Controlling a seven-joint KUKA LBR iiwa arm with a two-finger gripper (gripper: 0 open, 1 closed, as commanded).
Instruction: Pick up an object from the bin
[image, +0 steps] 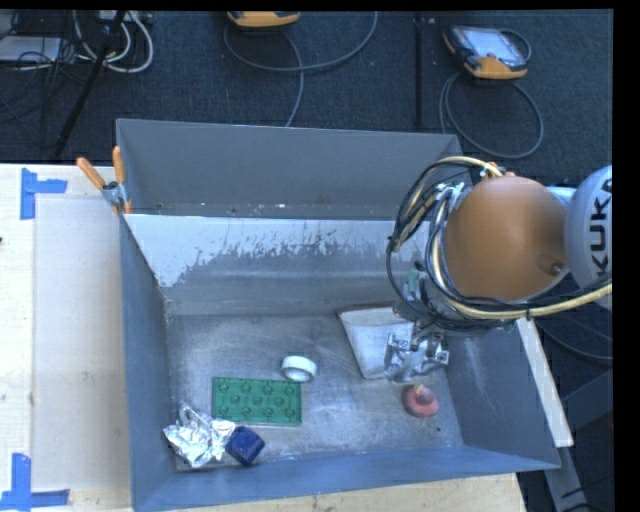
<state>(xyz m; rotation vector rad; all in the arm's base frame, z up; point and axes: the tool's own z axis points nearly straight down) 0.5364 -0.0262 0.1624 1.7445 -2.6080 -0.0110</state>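
Observation:
My gripper (416, 360) hangs low over the right part of the bin floor, under the orange dome on the wrist. It is at the right edge of a pale grey flat sheet (366, 338) that lies tilted against the floor. Just below and right of the gripper sits a small pinkish-red rounded piece (421, 401), apart from it. Nothing shows held in the gripper.
Further left on the floor lie a small white ring-shaped cap (298, 368), a flat green studded plate (256, 401), a crumpled silver foil ball (199, 438) and a dark blue block (245, 445) near the front left corner. The bin's sloped walls rise on all sides.

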